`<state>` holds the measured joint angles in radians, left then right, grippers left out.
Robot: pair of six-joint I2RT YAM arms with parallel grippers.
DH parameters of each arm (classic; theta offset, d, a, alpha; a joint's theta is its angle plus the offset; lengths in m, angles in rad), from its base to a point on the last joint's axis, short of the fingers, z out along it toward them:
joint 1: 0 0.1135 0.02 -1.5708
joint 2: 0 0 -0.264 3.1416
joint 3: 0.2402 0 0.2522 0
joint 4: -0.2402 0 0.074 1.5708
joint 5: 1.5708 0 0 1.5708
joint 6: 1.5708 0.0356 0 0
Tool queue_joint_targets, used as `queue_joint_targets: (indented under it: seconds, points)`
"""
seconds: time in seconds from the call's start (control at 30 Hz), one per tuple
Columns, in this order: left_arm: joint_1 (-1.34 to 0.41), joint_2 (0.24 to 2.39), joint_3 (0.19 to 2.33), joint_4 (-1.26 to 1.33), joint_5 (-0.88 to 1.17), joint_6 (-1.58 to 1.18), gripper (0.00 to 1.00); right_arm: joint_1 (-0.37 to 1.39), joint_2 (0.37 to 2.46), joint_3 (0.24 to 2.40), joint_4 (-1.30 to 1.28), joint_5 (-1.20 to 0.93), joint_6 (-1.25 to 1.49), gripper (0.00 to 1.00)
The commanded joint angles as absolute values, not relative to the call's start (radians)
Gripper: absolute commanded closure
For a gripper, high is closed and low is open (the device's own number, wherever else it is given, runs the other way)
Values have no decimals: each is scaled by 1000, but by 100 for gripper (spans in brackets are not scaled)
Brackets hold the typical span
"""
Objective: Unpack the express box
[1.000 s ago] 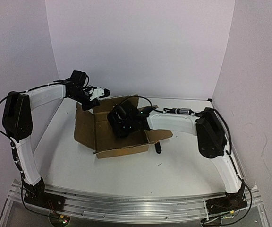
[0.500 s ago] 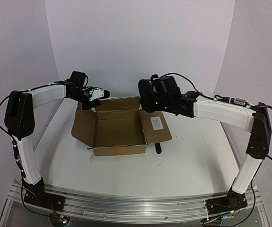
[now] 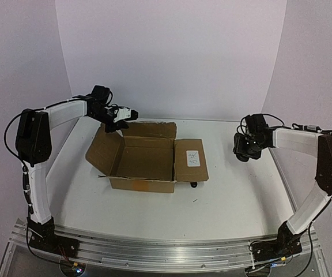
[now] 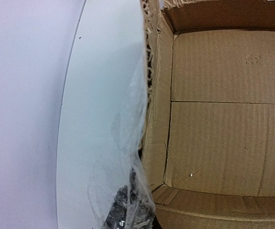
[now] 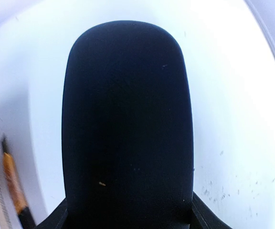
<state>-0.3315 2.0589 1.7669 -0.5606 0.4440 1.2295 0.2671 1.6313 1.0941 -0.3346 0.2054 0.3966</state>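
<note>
One black oval object [image 5: 128, 124] in right jaws

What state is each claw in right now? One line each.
Left claw: closed on the express box, at its rear flap.
Right claw: closed on a black oval object.

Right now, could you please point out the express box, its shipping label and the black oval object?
express box [image 3: 146, 161], top external view, bare inner floor
shipping label [image 3: 192, 158], top external view, centre of white sticker
black oval object [image 5: 128, 129], right wrist view, middle of its surface
</note>
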Motion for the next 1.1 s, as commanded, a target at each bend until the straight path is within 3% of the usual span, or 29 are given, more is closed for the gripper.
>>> queue_joint_targets:
  seconds: [0.0,0.2,0.53,0.73,0.97,1.07]
  points:
    - [-336,2069,1825,-623,449,1189,100,249,1660,1078,-321,119,300,86]
    - [-336,2059,1802,-613,442,1175,100,248,1757,1077,-340,147,143,83]
    - [-336,2056,1812,-625,437,1159,99,244,1862,1089,-333,178,142,73]
    - [-336,2054,1818,-637,440,1149,86,244,1860,1082,-333,170,176,47]
    - [-334,2056,1827,-633,436,1138,68,244,1852,1086,-333,164,175,29]
    - [-334,2055,1830,-630,438,1126,58,244,1856,1098,-336,156,172,17]
